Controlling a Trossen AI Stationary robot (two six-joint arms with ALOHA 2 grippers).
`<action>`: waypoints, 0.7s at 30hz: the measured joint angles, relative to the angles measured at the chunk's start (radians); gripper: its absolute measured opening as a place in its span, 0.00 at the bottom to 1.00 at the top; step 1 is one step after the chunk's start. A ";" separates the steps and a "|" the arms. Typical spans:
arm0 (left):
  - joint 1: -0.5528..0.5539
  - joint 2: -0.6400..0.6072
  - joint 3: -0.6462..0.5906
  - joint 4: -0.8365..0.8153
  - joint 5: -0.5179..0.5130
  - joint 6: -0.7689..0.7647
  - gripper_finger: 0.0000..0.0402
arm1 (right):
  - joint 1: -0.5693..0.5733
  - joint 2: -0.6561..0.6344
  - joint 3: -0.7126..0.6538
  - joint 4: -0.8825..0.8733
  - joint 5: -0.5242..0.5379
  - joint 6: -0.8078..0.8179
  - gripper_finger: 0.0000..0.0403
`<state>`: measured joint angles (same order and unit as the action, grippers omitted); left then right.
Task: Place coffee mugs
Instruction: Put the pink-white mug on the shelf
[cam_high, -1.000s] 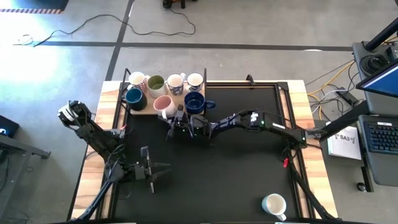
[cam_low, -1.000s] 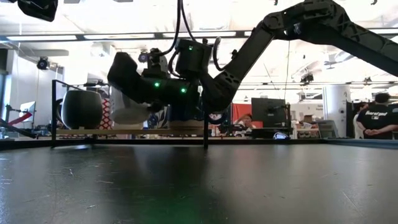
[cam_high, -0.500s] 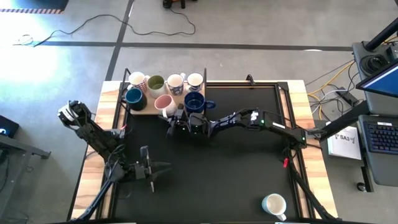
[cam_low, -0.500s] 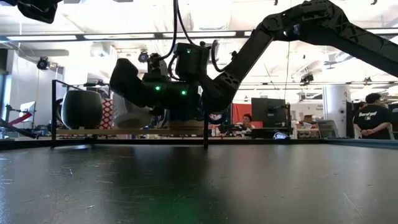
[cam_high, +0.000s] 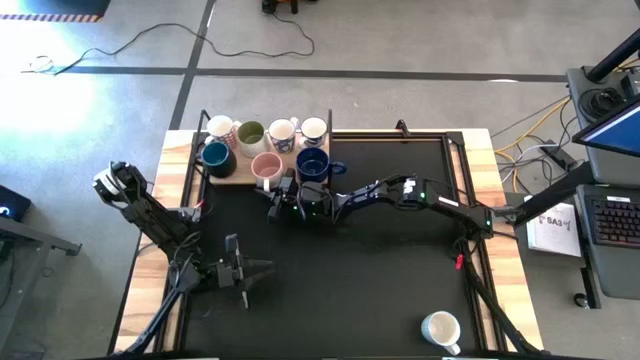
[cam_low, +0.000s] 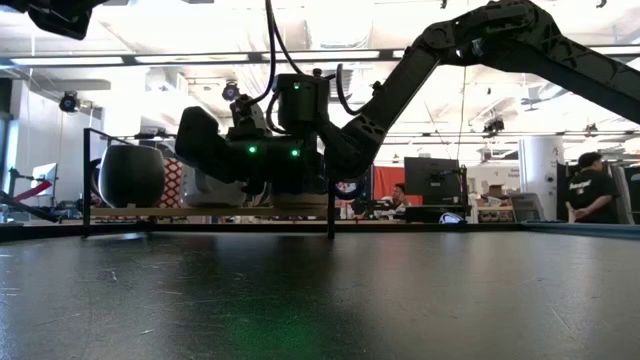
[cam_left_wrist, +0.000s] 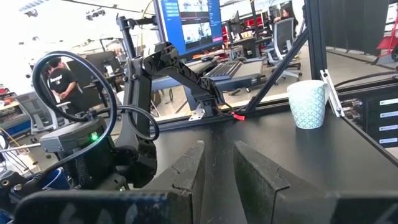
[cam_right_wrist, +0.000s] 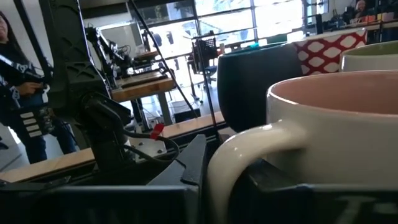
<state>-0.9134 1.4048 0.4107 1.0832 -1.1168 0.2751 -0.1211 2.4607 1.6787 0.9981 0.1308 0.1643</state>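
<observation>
While the left gripper (cam_high: 262, 270) rested narrowly parted and empty near the table's (cam_high: 400, 290) front, the right gripper (cam_high: 277, 192) sat at the pink mug's (cam_high: 266, 166) handle on the wooden board (cam_high: 228, 179), its grip uncertain. One white mug (cam_high: 440, 329) stood well apart.

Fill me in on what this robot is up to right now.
It is gathering coffee mugs on a wooden board at the table's far left. The right gripper is at the pink mug, its fingers around the handle, with the mug in the board's front row. Six other mugs already stand there. One white mug waits alone at the near right corner. The left gripper idles, slightly open and empty, over the near left of the mat.
</observation>
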 joint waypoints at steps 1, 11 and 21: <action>0.000 0.000 -0.001 0.000 0.000 -0.003 0.16 | 0.000 0.000 0.000 0.000 0.000 0.000 0.10; -0.002 0.000 -0.002 0.000 0.000 -0.006 0.16 | -0.005 0.000 0.000 -0.084 -0.001 0.032 0.22; -0.002 0.000 -0.010 0.001 0.000 -0.022 0.16 | -0.006 -0.001 0.000 -0.133 0.001 0.044 0.27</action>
<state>-0.9157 1.4048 0.4003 1.0840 -1.1168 0.2531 -0.1272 2.4596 1.6787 0.8650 0.1318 0.2081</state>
